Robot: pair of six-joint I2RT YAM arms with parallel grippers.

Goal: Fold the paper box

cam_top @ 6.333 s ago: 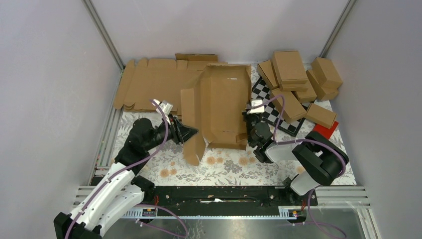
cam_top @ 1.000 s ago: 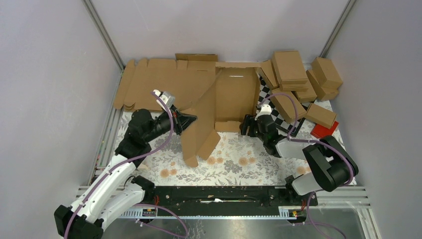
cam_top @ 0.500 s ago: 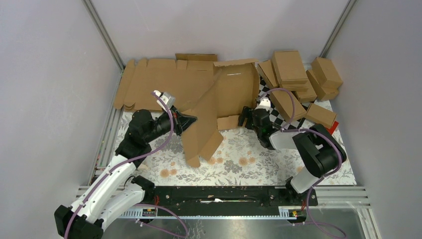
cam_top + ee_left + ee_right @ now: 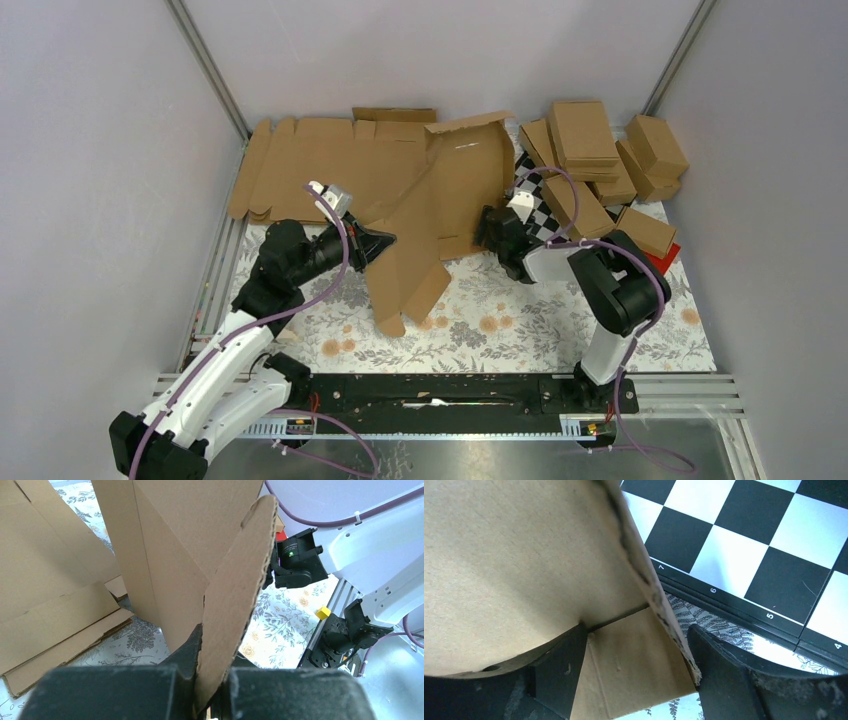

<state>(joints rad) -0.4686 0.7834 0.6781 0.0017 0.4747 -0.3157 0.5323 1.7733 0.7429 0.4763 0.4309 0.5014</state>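
The paper box (image 4: 455,185) is a brown cardboard blank, half raised at the middle of the table, with its back panel tilted up and a long left flap hanging toward the front. My left gripper (image 4: 385,240) is shut on that left flap; in the left wrist view the flap (image 4: 235,590) rises from between the pinching fingers (image 4: 187,650). My right gripper (image 4: 487,232) stands open at the box's near right corner. In the right wrist view a cardboard wall edge (image 4: 639,565) and a small flap (image 4: 634,675) lie between its spread fingers (image 4: 724,670).
Flat cardboard blanks (image 4: 310,165) lie at the back left. A pile of finished brown boxes (image 4: 600,160) fills the back right, beside a chessboard (image 4: 545,215) and a red piece (image 4: 655,262). A floral cloth (image 4: 500,320) covers the table.
My right gripper has come down and opened at the box's near right corner. The box's back panel has tipped up and leftward. The left gripper keeps its hold in place.
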